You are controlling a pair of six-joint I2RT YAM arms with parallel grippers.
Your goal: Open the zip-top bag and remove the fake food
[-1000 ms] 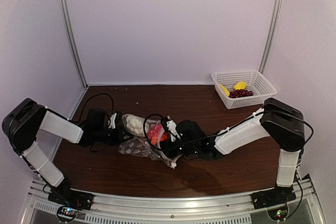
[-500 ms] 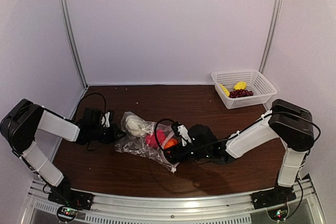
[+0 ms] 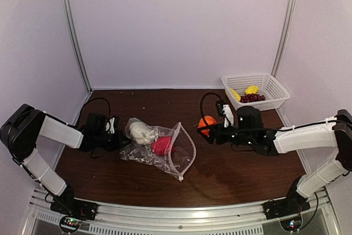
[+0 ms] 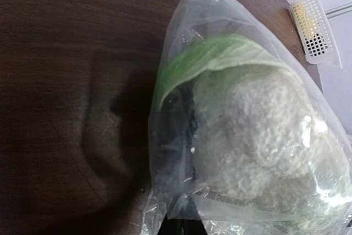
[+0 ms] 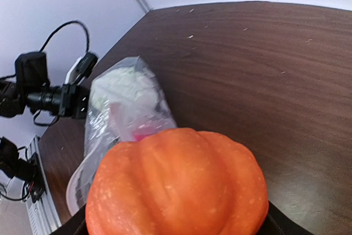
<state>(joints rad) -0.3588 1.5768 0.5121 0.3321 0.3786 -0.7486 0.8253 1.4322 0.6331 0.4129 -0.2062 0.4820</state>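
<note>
1. Nearest, the zip-top bag [image 3: 182,152] lies on the near-left part of the table [image 3: 242,174], its pink-rimmed mouth gaping toward the right. A red piece [image 3: 162,146] and a white cauliflower [image 4: 258,130] with a green leaf sit inside.
2. The left gripper [image 3: 122,140], near the left edge, is pressed together and appears to pinch the bag's closed end.
3. The right gripper [image 3: 209,129] is clamped wide around an orange pumpkin [image 5: 181,185], over the table's middle and apart from the bag.
4. The step in hand, as I judge it, is carrying 1 toy away. The next move calls for reaching the white basket [image 3: 278,89] at the far-right corner, where yellow pieces [image 3: 251,89] and grapes [image 3: 252,98] lie. Then let go there and go back for the 2 in the bag.
5. No brand, label or writing is readable.
</note>
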